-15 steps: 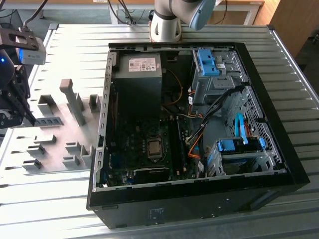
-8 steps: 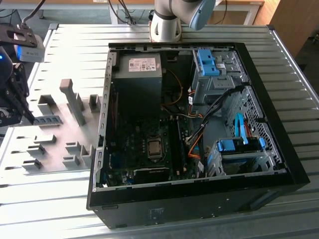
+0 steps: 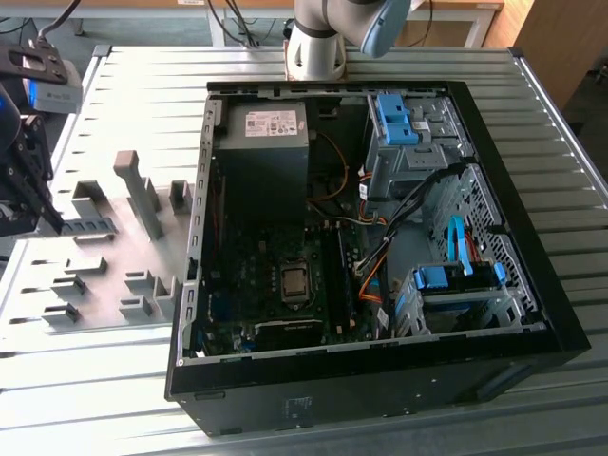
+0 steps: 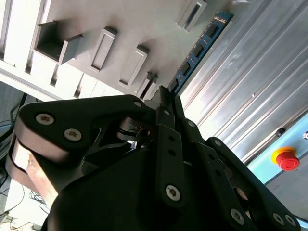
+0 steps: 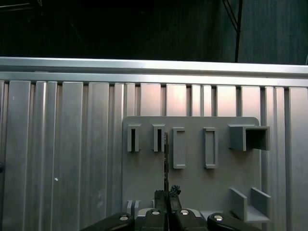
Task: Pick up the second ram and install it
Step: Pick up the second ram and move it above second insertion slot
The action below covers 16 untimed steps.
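Table [image 3: 142, 76] of ribbed metal carries the open computer case [image 3: 380, 394] and, at the exterior view's left, a grey holder plate [image 3: 104, 261]. Over that plate I see my gripper [image 5: 167, 193] pinched tight on one end of the second ram [image 4: 199, 48] (edge-on in the first wrist view), well apart from the case.

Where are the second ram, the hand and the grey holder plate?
second ram [image 4: 199, 48]: second wrist view, middle of the blue board.
hand [image 5: 167, 191]: first wrist view, midway between its fingertips.
grey holder plate [image 5: 197, 185]: first wrist view, bare flat surface.
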Each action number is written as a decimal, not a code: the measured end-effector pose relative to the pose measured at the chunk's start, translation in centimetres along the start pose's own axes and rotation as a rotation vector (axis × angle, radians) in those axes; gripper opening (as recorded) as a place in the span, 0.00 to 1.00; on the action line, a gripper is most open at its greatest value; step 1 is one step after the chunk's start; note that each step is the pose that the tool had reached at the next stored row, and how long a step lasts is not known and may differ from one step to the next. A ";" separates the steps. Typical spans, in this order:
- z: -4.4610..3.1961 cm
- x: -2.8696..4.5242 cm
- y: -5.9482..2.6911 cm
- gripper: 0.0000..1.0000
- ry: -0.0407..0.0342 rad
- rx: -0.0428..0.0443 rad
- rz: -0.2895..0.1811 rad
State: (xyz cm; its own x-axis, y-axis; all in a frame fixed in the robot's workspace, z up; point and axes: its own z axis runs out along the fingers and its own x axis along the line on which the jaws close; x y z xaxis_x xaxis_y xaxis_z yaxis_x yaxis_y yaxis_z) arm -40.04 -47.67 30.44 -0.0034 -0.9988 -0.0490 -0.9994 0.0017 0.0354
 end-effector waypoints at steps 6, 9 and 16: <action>-0.42 -0.02 0.02 0.14 -0.0001 0.0001 0.000; -0.64 -0.03 0.02 0.14 0.0000 0.0000 0.000; -1.09 -0.05 0.04 0.14 -0.0001 0.0001 0.000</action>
State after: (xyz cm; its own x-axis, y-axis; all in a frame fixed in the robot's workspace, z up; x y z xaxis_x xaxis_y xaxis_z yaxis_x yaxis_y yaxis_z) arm -40.04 -47.67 31.54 -0.0034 -0.9988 -0.0491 -0.9994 0.0016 0.0353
